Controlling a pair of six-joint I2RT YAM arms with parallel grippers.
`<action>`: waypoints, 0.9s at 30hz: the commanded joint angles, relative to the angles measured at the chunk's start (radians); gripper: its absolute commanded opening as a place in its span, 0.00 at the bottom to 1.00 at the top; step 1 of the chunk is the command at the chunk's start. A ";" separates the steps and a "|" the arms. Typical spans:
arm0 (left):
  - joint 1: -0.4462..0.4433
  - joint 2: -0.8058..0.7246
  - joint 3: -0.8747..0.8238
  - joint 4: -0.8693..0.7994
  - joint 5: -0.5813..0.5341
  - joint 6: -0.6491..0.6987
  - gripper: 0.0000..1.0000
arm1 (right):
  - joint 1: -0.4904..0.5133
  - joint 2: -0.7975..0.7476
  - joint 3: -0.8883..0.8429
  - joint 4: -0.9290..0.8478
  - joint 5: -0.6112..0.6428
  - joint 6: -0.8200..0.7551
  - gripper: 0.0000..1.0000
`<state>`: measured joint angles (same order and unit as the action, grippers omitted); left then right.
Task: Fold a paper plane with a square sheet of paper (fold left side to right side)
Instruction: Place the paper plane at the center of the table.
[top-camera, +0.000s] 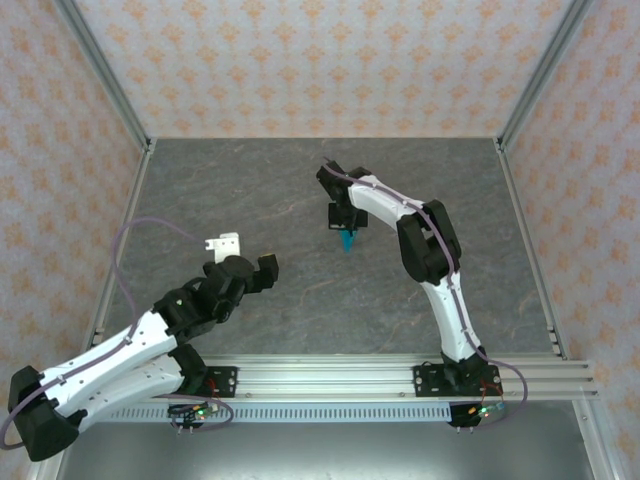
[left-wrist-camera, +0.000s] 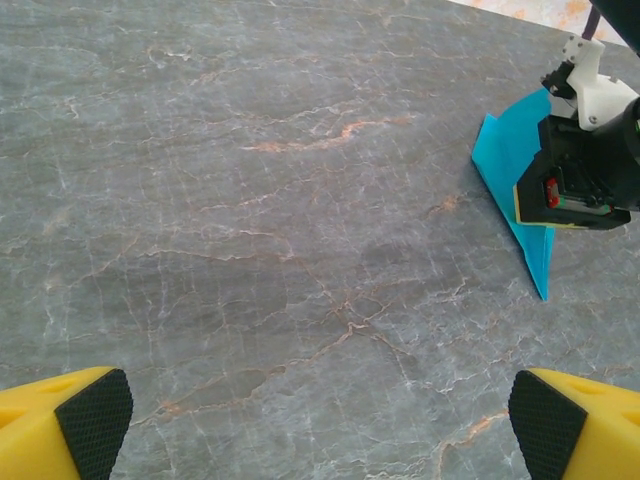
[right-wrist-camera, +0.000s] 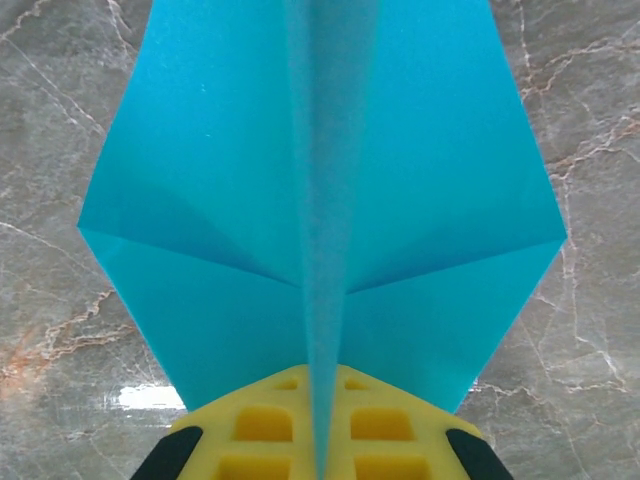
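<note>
**Op:** Right, compare the views. What does the right wrist camera add to the overhead?

**Obs:** Close up, you see the paper plane (right-wrist-camera: 220, 200) spread like a kite. Its raised centre crease runs straight back between the yellow fingers (right-wrist-camera: 260, 430) of the right pincer (right-wrist-camera: 320, 420), which is clamped on that crease. From overhead it is a small cyan sliver below the pincer tip.

**Op:** Left wrist camera?

**Obs:** Your left pincer (left-wrist-camera: 320, 420) gapes wide, black pads (left-wrist-camera: 95, 420) at either corner, with bare grey table (left-wrist-camera: 250, 200) between them. The plane sits ahead and to its right, well apart. I cannot tell whether it touches the table.

**Op:** Arm poses?

**Obs:** Overhead, your right arm reaches forward, elbow bent, wrist pointing down. The left arm lies low, forearm angled toward the middle.
</note>
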<state>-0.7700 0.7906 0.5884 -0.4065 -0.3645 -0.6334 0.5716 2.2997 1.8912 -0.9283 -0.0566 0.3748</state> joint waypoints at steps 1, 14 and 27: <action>0.006 0.014 0.028 0.030 0.016 0.026 1.00 | 0.002 0.025 0.031 -0.076 0.029 0.018 0.00; 0.006 0.062 0.048 0.038 0.020 0.029 1.00 | 0.003 0.002 0.017 -0.081 0.027 -0.022 0.13; 0.104 0.276 0.162 -0.040 0.061 -0.006 1.00 | 0.022 -0.150 0.004 -0.139 0.093 -0.068 0.33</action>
<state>-0.6941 1.0351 0.7120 -0.4038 -0.3206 -0.6300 0.5827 2.2402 1.8969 -1.0088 -0.0151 0.3286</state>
